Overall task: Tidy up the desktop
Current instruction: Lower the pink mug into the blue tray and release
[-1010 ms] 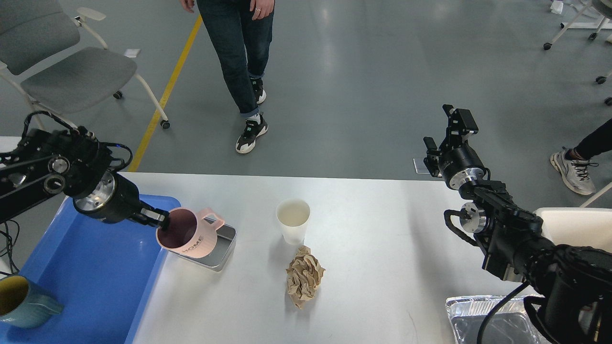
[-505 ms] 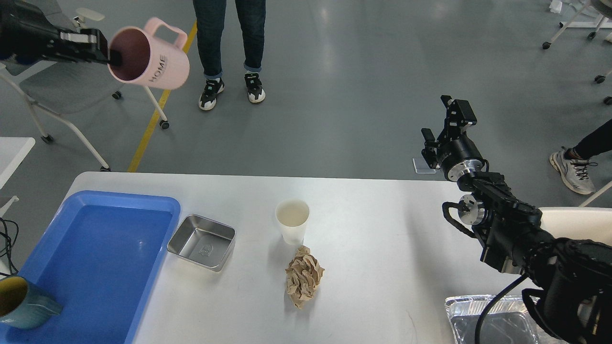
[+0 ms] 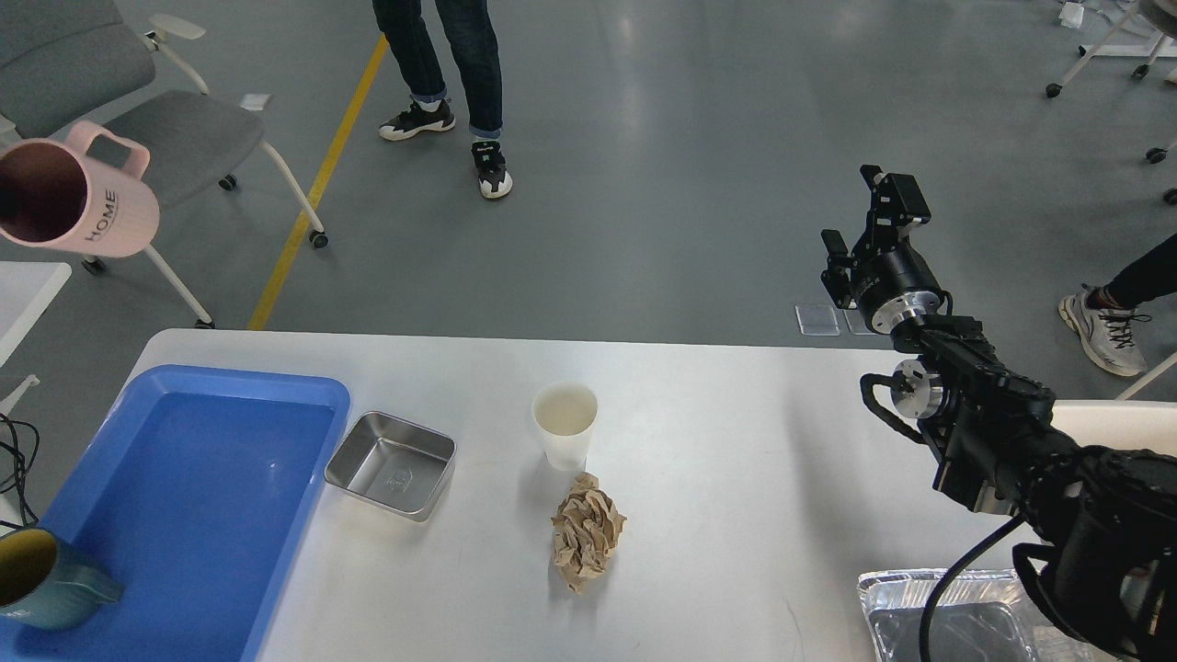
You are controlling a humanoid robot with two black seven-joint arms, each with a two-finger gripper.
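White desktop [image 3: 736, 432] filling the lower view, blue tray [image 3: 276, 391] at its left edge, steel dish [image 3: 392, 464] beside it, paper cup [image 3: 565, 425] and crumpled paper [image 3: 585, 531] mid-bench, right gripper [image 3: 864, 221] past the far edge (jaws apart, apparently empty), left gripper out of view.

Blue tray [image 3: 184, 515] at 8 o'clock, holding a teal mug [image 3: 41, 588] in its near-left corner. Steel square dish [image 3: 392, 464] just beside the tray's right rim. White paper cup [image 3: 565, 426] at centre, upright; crumpled brown paper [image 3: 586, 531] directly below it at 6 o'clock. Foil tray [image 3: 956, 625] at 5 o'clock, partly cut off. Pink mug [image 3: 78, 204] marked HOME aloft at 10 o'clock, tilted. Grey chair [image 3: 138, 119] and a person's legs [image 3: 455, 55] toward 11–12 o'clock.
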